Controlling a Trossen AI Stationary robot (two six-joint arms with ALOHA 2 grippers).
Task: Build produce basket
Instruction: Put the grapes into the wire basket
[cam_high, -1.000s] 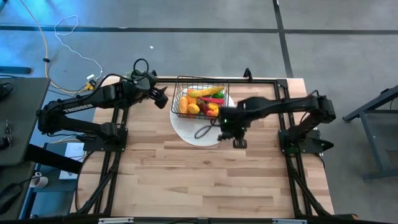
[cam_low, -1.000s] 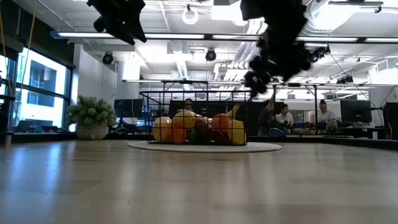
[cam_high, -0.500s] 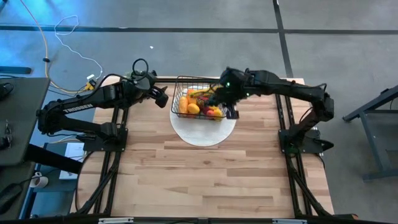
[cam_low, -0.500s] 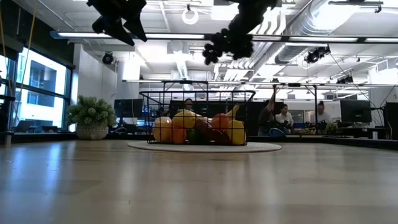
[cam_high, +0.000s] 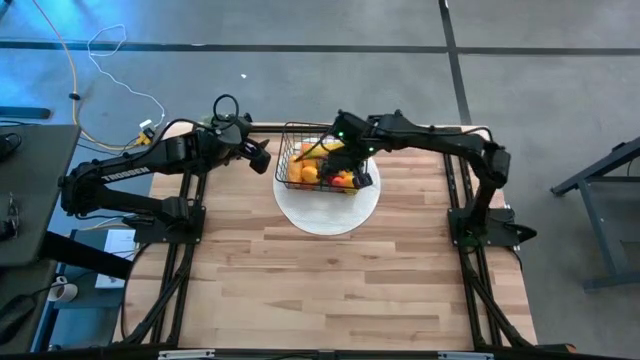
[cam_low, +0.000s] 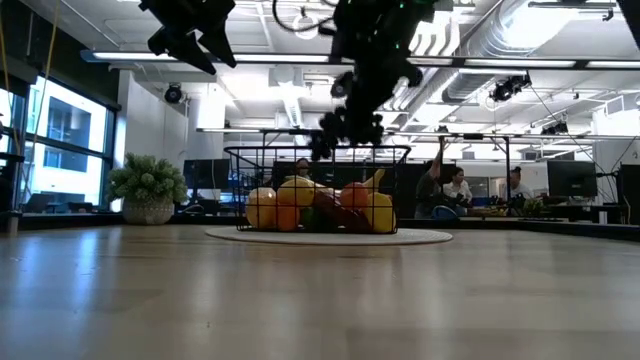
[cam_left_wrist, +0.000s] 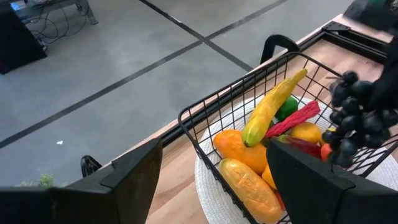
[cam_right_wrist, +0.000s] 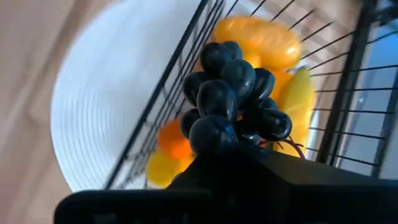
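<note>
Placing step in hand: right gripper (cam_high: 335, 150) clamped on dark grapes (cam_low: 345, 120), hanging just above basket (cam_high: 322, 158) on white plate (cam_high: 327, 208) at far centre of counter; next, lower and release among produce; left gripper (cam_high: 262, 158) part open, idle just left.

The black wire basket (cam_high: 322, 160) sits on a white plate (cam_high: 326, 208), loaded with a yellow banana (cam_left_wrist: 272, 107), red chilli (cam_left_wrist: 293, 119), orange mango (cam_left_wrist: 239, 148) and lemons (cam_low: 378, 212). A bunch of dark grapes (cam_right_wrist: 231, 99) hangs just above the basket's rim, not in yet.
</note>
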